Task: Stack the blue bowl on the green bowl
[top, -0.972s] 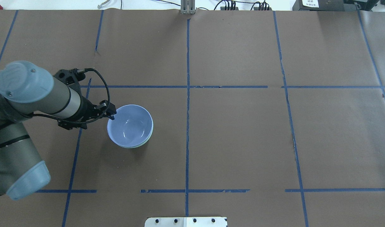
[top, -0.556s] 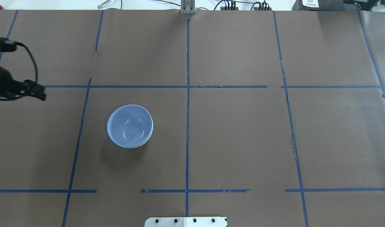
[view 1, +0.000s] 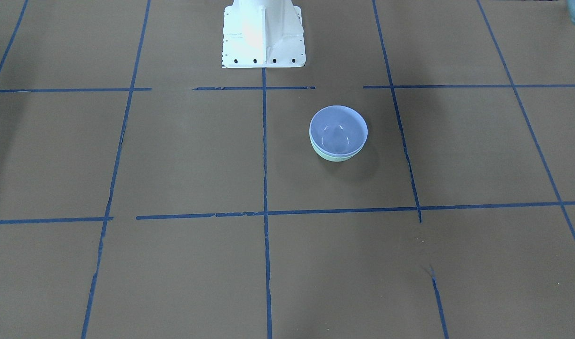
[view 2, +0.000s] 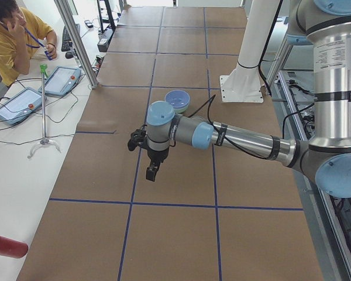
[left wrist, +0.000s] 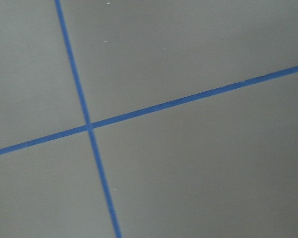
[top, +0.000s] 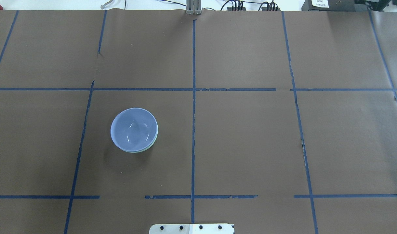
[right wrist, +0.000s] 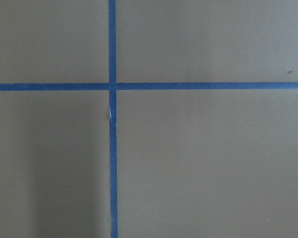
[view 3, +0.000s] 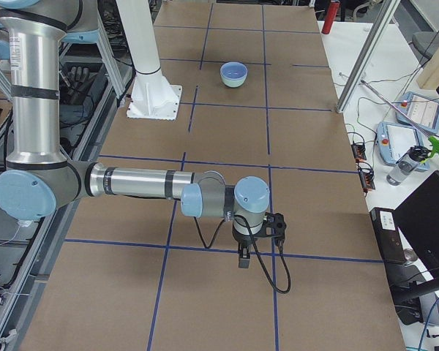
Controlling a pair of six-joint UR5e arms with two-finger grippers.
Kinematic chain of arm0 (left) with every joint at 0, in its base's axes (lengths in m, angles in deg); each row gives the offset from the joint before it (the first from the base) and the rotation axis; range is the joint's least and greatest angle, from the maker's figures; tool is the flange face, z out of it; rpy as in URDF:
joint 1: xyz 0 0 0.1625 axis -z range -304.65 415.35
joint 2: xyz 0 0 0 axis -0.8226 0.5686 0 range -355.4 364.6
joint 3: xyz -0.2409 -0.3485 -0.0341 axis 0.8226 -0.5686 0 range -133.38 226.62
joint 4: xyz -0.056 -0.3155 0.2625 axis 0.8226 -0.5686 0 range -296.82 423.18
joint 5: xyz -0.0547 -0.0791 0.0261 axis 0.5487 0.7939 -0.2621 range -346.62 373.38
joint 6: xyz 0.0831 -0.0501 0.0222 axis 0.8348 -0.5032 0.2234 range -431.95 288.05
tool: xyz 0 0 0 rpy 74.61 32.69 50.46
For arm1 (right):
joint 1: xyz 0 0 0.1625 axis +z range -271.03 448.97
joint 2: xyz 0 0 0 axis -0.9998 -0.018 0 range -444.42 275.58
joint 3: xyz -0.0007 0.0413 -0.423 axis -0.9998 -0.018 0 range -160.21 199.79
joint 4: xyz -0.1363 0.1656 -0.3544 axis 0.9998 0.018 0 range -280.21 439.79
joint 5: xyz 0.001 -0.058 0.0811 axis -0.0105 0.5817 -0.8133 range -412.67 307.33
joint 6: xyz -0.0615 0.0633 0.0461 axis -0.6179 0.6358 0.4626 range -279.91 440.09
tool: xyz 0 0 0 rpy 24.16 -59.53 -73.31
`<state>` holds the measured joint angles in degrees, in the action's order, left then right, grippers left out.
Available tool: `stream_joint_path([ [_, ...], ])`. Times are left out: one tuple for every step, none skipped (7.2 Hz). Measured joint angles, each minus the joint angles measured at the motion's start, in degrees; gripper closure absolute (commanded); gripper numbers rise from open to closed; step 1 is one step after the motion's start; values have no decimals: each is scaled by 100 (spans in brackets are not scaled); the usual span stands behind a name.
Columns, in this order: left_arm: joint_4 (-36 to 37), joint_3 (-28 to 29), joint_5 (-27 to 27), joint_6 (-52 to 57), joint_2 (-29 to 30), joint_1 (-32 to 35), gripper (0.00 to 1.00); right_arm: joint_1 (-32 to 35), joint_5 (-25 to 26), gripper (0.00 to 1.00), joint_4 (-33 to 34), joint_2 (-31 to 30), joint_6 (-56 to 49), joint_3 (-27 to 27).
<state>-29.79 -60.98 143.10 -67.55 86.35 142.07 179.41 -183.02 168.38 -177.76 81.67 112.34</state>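
Note:
The blue bowl (top: 134, 128) sits nested upright inside the green bowl (top: 145, 150), left of the table's centre line. Only a thin mint edge of the green bowl shows under it. Both also show in the front-facing view, blue (view 1: 338, 128) over green (view 1: 336, 157). My left gripper (view 2: 152, 172) hangs above the paper well away from the bowls, seen clearly only in the exterior left view; it is open. My right gripper (view 3: 243, 259) hangs far from the bowls (view 3: 233, 73); it is open too.
Brown paper with blue tape lines covers the table (top: 250, 130). The white robot base (view 1: 263, 37) stands at the table's near edge. An operator (view 2: 11, 35) sits beside tablets (view 2: 23, 102) off the table's far side. A red cylinder (view 2: 6, 246) lies off the table's end.
My left gripper was at the blue bowl's left rim, then drew back to the left and has left the overhead view. The stacked bowls have not moved.

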Motion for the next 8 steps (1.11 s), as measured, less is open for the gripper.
stream_joint_path([
  [12, 139, 146, 273, -125, 352, 0, 0, -2, 0, 0, 0, 0, 0],
  [20, 215, 207, 365, -216, 494, 0, 0, -4, 0, 0, 0, 0, 0],
  [23, 281, 228, 383, -254, 542, 0, 0, -2, 0, 0, 0, 0, 0],
  [16, 310, 224, 392, -272, 558, 0, 0, -1, 0, 0, 0, 0, 0],
  [-13, 312, 209, 408, -302, 561, 0, 0, 0, 0, 0, 0, 0, 0],
  [-48, 302, 203, 421, -349, 564, 0, 0, 0, 0, 2, 0, 0, 0],
  [-68, 286, 198, 427, -370, 565, 0, 0, 0, 0, 4, 0, 0, 0],
  [-83, 289, 195, 428, -369, 565, 0, 0, -1, 0, 2, 0, 0, 0],
])
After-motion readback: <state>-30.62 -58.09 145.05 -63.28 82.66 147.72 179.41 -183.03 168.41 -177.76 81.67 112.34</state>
